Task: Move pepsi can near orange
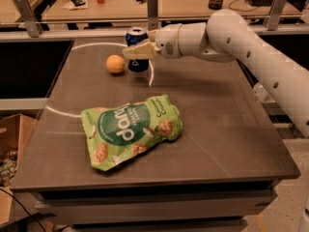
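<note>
Green snack bag (130, 129) lies nearest, flat on the grey table (222, 120). Further back sits the orange (115, 64). Just to its right in the view the can (139, 65) stands upright, close beside it; I cannot tell whether they touch. My gripper (134, 51) reaches in from the right and pinches the can around its middle, one tan finger across its front.

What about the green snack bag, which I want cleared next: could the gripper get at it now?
Probably not yet: the gripper is shut on the pepsi can beside the orange. The snack bag lies uncovered toward the table's front.
</note>
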`<state>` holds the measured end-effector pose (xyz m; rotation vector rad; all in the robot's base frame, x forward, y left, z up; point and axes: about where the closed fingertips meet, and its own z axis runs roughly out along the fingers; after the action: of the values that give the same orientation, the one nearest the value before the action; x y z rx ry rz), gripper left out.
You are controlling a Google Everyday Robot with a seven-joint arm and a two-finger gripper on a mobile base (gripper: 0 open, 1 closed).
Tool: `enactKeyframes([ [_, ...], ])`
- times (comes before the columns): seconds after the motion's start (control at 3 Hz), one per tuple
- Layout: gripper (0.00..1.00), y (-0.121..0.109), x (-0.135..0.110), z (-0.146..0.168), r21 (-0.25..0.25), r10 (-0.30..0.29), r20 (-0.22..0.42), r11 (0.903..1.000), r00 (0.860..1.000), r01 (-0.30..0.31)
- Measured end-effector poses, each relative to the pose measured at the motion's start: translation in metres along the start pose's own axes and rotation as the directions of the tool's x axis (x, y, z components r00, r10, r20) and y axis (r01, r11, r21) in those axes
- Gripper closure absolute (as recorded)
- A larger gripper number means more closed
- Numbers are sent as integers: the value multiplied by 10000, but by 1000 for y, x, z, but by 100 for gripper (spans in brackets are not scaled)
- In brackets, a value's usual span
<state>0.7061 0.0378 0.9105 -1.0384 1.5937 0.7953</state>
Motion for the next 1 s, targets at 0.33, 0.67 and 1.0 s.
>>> enactKeyframes([
  [0.33, 100, 8, 4, 13, -181, -100, 57, 9998, 9999, 101],
  [0.67, 100, 14, 8, 21, -444, -477, -101, 9979, 9988, 472],
  [1.0, 100, 19, 14, 27, -735, -602, -338, 9956, 9976, 576],
])
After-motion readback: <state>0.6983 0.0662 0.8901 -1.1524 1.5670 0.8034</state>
